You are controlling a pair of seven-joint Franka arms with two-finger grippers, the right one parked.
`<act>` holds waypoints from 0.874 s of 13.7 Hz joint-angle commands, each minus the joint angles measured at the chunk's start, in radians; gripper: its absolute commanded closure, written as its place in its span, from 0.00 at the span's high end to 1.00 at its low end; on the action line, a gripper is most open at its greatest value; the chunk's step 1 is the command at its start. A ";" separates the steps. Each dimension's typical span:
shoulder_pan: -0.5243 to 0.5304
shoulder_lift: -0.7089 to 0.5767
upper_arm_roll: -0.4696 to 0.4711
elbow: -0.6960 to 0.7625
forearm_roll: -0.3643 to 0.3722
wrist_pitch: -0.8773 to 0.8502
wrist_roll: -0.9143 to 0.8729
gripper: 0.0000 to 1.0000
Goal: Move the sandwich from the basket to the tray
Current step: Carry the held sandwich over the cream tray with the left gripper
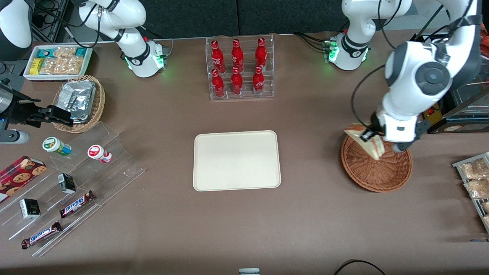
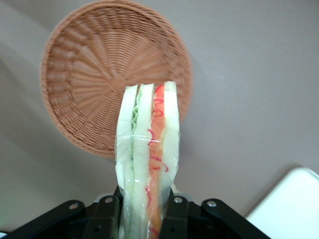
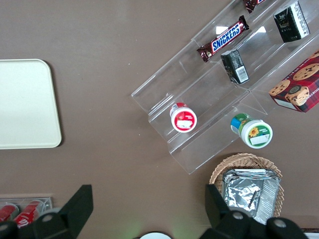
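My left gripper [image 1: 373, 138] is shut on the sandwich [image 1: 365, 140], a wrapped wedge of white bread with red and pale green filling, and holds it in the air above the reddish-brown wicker basket [image 1: 376, 168]. In the left wrist view the sandwich [image 2: 148, 159] stands between the black fingers [image 2: 105, 211], with the empty basket [image 2: 99, 74] below it. The cream tray [image 1: 237, 160] lies flat at the table's middle, toward the parked arm's end from the basket; a corner of the tray [image 2: 289, 209] shows in the left wrist view, and its edge [image 3: 25, 102] in the right wrist view.
A clear rack of red bottles [image 1: 240, 68] stands farther from the camera than the tray. A light-tan basket with foil packets [image 1: 79, 102], an acrylic stand with snacks [image 1: 76, 183] and a white tray of packets [image 1: 57, 61] lie toward the parked arm's end. Snack packets [image 1: 473, 179] lie near the basket.
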State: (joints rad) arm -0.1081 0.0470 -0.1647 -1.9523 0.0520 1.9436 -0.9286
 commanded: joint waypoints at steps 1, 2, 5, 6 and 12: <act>-0.093 0.123 -0.006 0.136 0.020 -0.032 -0.016 0.06; -0.128 0.155 -0.006 0.169 0.020 -0.032 -0.018 0.06; -0.241 0.267 -0.006 0.284 0.023 -0.029 -0.015 0.06; -0.277 0.310 -0.006 0.329 0.023 -0.026 -0.012 0.06; -0.430 0.568 -0.004 0.550 0.091 -0.015 -0.021 0.06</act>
State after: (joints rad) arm -0.5066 0.5314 -0.1807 -1.5100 0.1238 1.9472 -0.9412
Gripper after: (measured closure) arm 0.841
